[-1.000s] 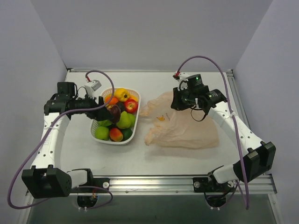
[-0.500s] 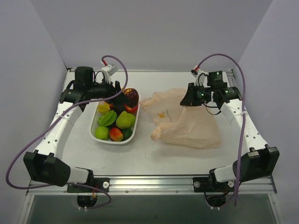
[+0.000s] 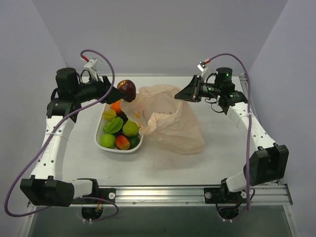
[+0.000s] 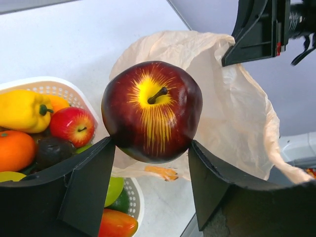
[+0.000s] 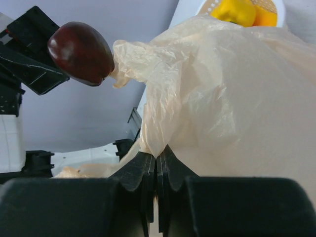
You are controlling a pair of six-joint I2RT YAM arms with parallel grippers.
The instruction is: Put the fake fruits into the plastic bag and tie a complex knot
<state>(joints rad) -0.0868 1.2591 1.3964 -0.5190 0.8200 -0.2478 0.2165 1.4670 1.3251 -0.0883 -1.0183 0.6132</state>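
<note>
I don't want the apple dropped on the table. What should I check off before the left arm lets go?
1. Apple clamped in left end effector: ok.
2. Right end effector pinching plastic bag rim, holding it raised: ok.
3. Apple above the bag's opening: not ok, it sits at the bag's edge nearest the basket.
4. Mouth wide enough: cannot tell.
5. Other fruits resting in the basket: ok.

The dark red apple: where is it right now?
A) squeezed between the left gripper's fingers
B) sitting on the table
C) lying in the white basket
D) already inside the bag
A: the dark red apple is pinched in the left gripper, up in the air next to the open plastic bag, not down in the white basket.
</note>
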